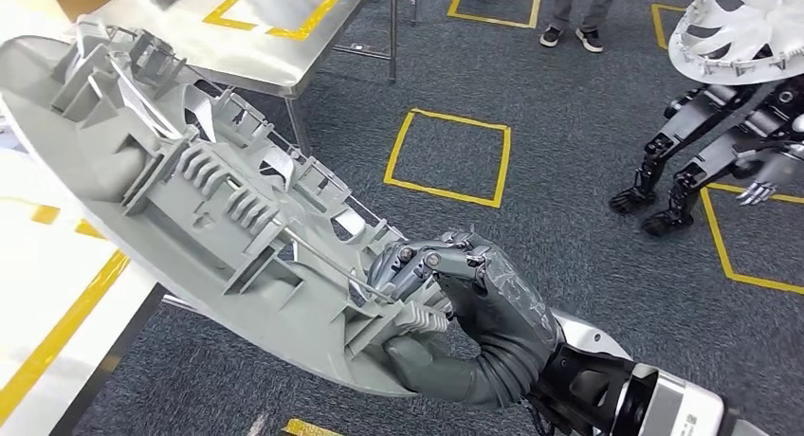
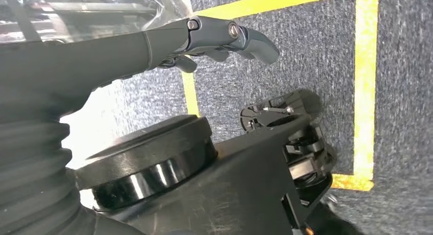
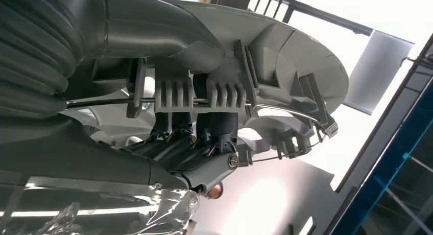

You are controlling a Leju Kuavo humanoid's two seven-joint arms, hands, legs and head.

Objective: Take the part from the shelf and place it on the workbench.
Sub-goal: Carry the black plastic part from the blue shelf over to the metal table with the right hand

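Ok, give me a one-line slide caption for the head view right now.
Right hand grips the grey ribbed part by its rim, carrying it above carpet marked with yellow squares.

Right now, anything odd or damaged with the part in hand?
Nothing looks damaged. The right hand holds the grey plastic part by one rim, fingers hooked through its ribs, so the rest juts out tilted and unsupported. The left hand holds nothing.

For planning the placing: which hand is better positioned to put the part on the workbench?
Right. The right hand already grips the grey part; the left hand holds nothing, over the carpet.
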